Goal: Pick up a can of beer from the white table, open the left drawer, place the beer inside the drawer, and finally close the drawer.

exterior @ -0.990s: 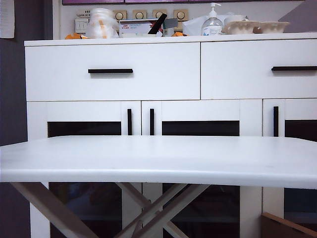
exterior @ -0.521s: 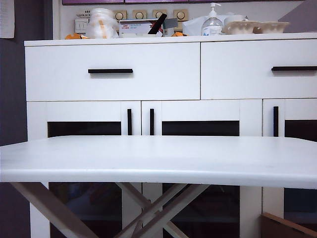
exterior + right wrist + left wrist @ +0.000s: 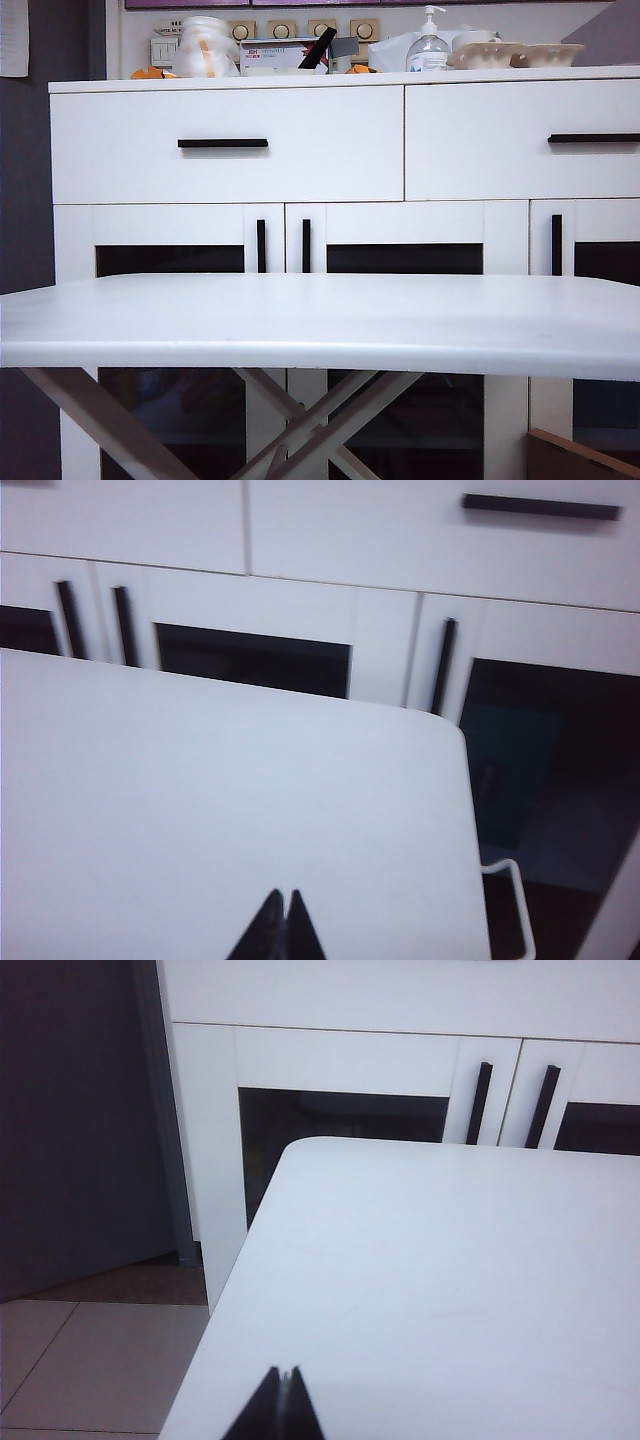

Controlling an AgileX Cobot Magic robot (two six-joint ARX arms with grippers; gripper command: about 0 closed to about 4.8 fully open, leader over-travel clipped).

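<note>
- Over the near left corner of the white table (image 3: pixel 420 1290), the left gripper (image 3: pixel 283 1375) hangs with its two dark fingertips pressed together, clenched on nothing.
- Over the near right part of the same top, the right gripper (image 3: pixel 279 898) is likewise pinched closed and empty.
- Ahead of both, the tabletop lies bare; the can of beer shows in none of the three views, so I cannot tell which way it lies from either gripper, nor how it stands.
- Beyond the table's far edge, the left drawer (image 3: pixel 228 145) sits flush and closed, its black bar handle (image 3: pixel 223 143) level, on the left arm's side; that arm looks nearer to it.
</note>
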